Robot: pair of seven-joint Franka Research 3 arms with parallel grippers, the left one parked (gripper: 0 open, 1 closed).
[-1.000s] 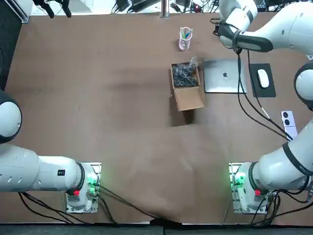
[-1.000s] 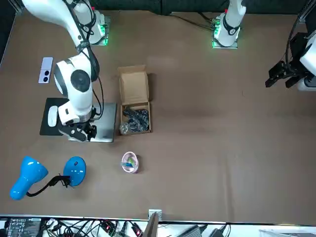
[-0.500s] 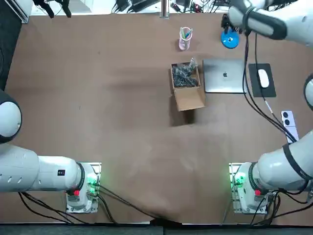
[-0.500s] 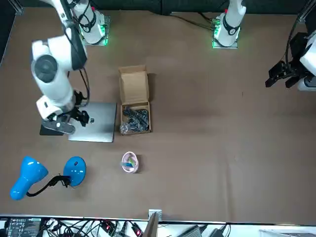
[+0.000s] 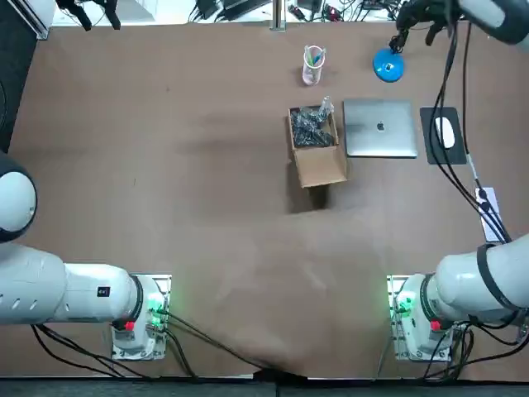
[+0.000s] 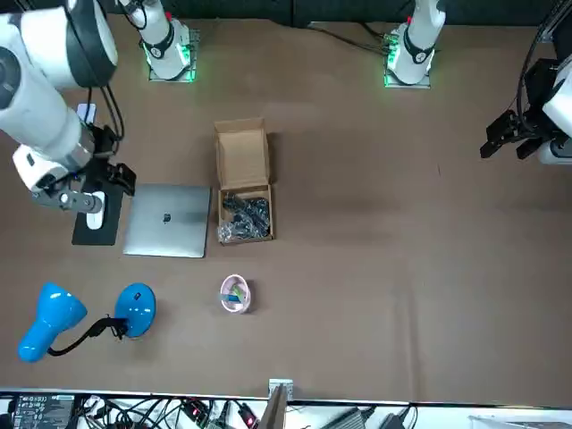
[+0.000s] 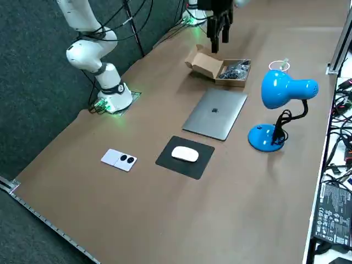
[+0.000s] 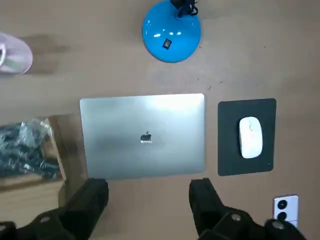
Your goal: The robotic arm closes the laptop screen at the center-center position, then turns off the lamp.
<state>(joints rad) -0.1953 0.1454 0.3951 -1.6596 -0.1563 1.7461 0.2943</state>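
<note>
Hovering right gripper (image 8: 148, 189), jaws apart, above laptop (image 8: 142, 135)

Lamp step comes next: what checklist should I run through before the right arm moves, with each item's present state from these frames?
1. Laptop lid shut flat: ok.
2. Right gripper empty, fingers open, held above the laptop: ok.
3. Switch on the lamp base in the wrist view, uncovered: ok.
4. Lamp head off to the side of the base, not over it: ok.
5. Light on or off: cannot tell.
</note>
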